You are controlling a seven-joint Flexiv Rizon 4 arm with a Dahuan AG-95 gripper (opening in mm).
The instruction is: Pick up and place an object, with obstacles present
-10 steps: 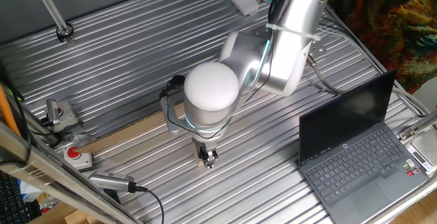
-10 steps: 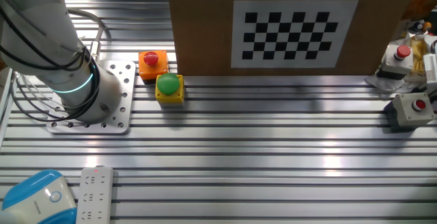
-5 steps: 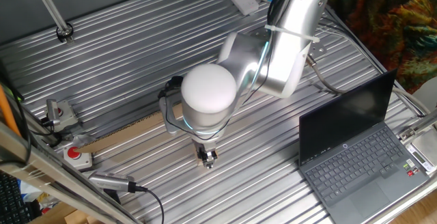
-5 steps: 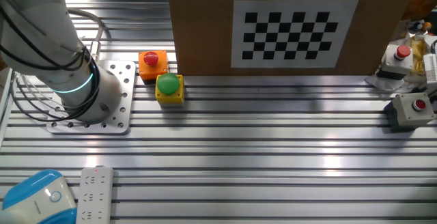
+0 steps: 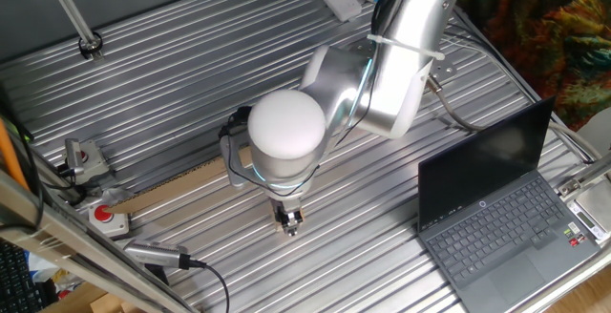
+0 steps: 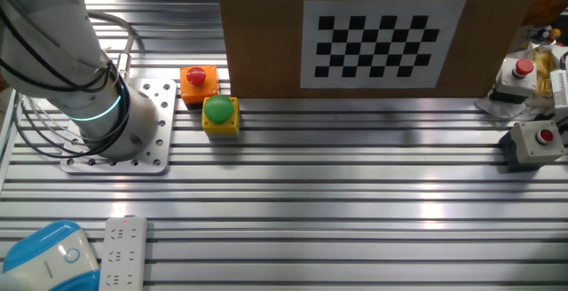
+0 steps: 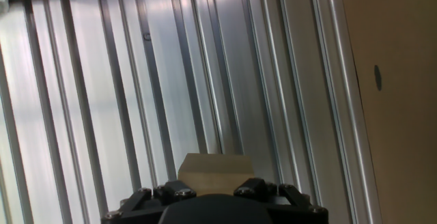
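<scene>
While hanging low over the ribbed metal table [image 5: 172,74]: Flexiv arm bent over the middle, white round joint cap hiding most of the wrist.
Gripper [image 5: 289,219]: fingertips pointed down about a hand's width above the slats; in the hand view a tan block [image 7: 213,173] sits right at the gripper body, apparently clamped between the fingers, the fingers themselves showing at the bottom edge.
Block position: at the gripper tips, in front of the cardboard strip [image 5: 177,190], near it but apart.
Cardboard strip: long, low, standing upright along the slats, one end hidden behind the arm; tan surface with a dark dot fills the right edge of the hand view.
Writing and labels: none legible; checkerboard print [image 6: 383,43] on an upright cardboard panel [image 6: 257,34].
Buttons: green button on yellow box [image 6: 220,114], red button on orange box [image 6: 198,82], touching corner to corner.
Other items: open laptop [image 5: 496,213], white power strip [image 6: 121,254].
</scene>
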